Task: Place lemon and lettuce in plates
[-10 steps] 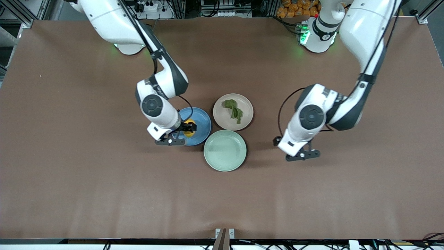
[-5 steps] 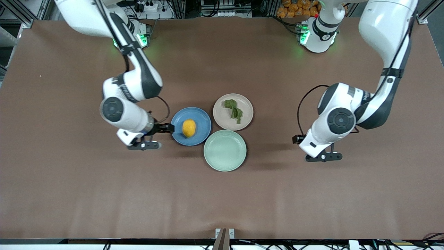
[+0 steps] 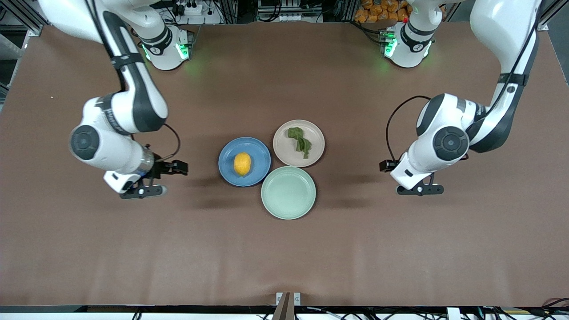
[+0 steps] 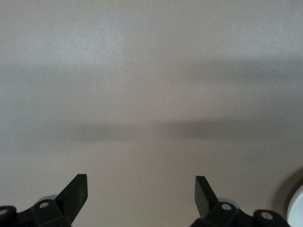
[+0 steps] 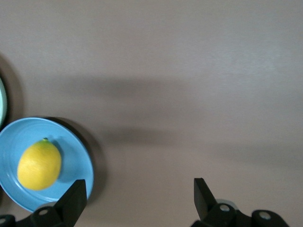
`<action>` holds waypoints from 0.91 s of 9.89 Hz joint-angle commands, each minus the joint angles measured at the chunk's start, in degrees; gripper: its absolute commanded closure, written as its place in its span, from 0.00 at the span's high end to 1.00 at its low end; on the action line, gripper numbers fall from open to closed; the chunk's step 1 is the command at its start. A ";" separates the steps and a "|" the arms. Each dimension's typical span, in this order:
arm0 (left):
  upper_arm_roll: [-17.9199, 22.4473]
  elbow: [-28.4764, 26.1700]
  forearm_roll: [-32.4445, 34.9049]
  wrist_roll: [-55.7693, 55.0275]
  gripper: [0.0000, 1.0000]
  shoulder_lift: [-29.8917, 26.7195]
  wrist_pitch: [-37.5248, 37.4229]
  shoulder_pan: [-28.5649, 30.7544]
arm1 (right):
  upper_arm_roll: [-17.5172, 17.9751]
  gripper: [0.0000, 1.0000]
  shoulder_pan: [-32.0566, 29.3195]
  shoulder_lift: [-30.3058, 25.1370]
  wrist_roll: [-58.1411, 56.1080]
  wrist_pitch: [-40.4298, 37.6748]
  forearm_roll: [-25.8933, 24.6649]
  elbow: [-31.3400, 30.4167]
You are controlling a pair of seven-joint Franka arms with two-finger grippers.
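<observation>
The yellow lemon lies in the blue plate. In the beige-pink plate beside it rests the dark green lettuce. My right gripper hangs open and empty over bare table, off the blue plate toward the right arm's end. Over bare table toward the left arm's end of the plates, my left gripper is also open and holds nothing.
An empty mint-green plate sits nearer the front camera, touching the other two. A pale plate rim shows at the edge of the left wrist view. Brown table spreads all around.
The right gripper has drawn away from the lemon in the blue plate toward the right arm's end. The left gripper has drifted toward the left arm's end. Lemon and lettuce stayed put.
</observation>
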 commanded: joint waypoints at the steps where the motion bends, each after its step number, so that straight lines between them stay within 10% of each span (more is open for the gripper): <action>1: 7.41 -6.12 -5.06 7.65 1.00 -7.35 1.52 -4.04 | 0.38 1.00 -3.33 -3.22 -3.34 -2.19 0.61 -1.95; 9: 11.82 -9.92 -11.48 8.37 1.00 -22.91 1.17 -6.25 | -0.15 1.00 -10.10 -13.06 -3.25 -3.94 -7.04 -8.11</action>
